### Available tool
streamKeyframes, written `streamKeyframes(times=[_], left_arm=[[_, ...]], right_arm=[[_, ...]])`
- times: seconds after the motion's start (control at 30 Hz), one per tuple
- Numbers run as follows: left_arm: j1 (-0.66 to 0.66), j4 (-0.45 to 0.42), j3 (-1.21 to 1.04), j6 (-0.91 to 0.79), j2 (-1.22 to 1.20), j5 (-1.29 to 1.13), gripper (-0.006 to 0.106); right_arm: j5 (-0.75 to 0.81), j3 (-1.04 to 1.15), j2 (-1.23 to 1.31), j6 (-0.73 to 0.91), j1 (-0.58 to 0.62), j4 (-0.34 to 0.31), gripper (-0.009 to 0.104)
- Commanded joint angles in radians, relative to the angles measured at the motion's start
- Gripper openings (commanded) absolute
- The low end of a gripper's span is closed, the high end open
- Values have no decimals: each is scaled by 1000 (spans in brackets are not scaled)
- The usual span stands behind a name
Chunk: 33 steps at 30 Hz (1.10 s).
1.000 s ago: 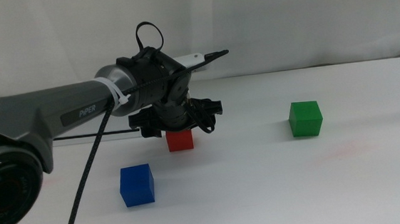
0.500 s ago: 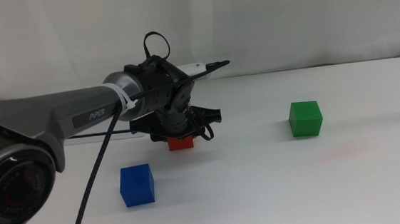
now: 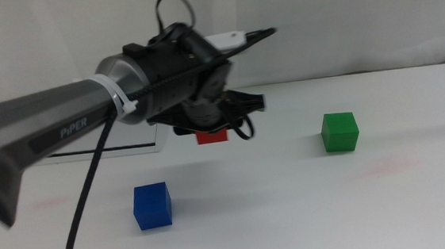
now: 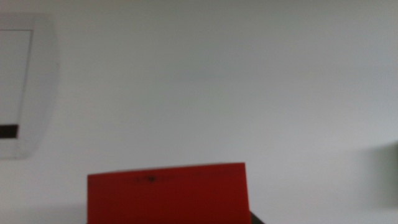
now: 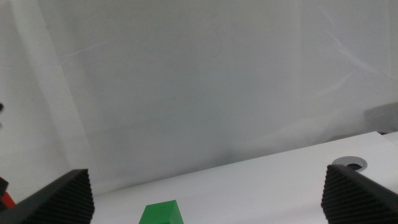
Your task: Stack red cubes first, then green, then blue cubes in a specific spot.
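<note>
Left gripper (image 3: 211, 133) sat just left of centre in the upper half of the middle view, at the end of the grey arm entering from the frame's left. Its jaws were closed on the red cube (image 3: 211, 136), of which only a narrow red strip showed beneath the dark wrist hardware; the cube appeared to hang clear of the white table (image 3: 308, 205). In the left wrist view the red cube (image 4: 166, 193) filled the bottom centre of the frame, plain and matte, with a few faint dark specks on its visible face.

Judgement: the first step, carrying the red cube to the stacking spot, was in hand. The spot itself bore no mark, so its position could not be confirmed. The next move would call for lowering the cube flat onto bare tabletop, clear of the grey-rimmed panel (image 3: 105, 146) at centre left, and opening the jaws without dragging it.

Green cube (image 3: 340, 132) stood at right of centre, bright, sharp-edged and untouched. Blue cube (image 3: 152, 205) stood at lower left, well apart from the other two.

Right gripper (image 5: 208, 193) waited out of the middle view; its jaws stood wide apart at the bottom corners of the right wrist view and held nothing, with the green cube (image 5: 160, 213) visible at the bottom edge.
</note>
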State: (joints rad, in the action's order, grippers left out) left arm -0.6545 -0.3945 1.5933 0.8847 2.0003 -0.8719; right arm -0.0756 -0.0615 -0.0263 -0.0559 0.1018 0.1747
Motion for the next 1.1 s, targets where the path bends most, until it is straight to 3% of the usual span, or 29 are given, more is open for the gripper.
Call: streamKeyframes(times=[0.0, 0.4, 1.07], left_arm=[[-55, -27, -6, 65, -34, -56, -3], [-293, -70, -212, 333, -68, -30, -3], [-221, -45, -240, 336, 24, 82, -3]], right_arm=[[7, 7, 4, 5, -3, -4, 103], [7, 7, 4, 5, -3, -4, 103], [7, 7, 4, 5, -3, -4, 103]])
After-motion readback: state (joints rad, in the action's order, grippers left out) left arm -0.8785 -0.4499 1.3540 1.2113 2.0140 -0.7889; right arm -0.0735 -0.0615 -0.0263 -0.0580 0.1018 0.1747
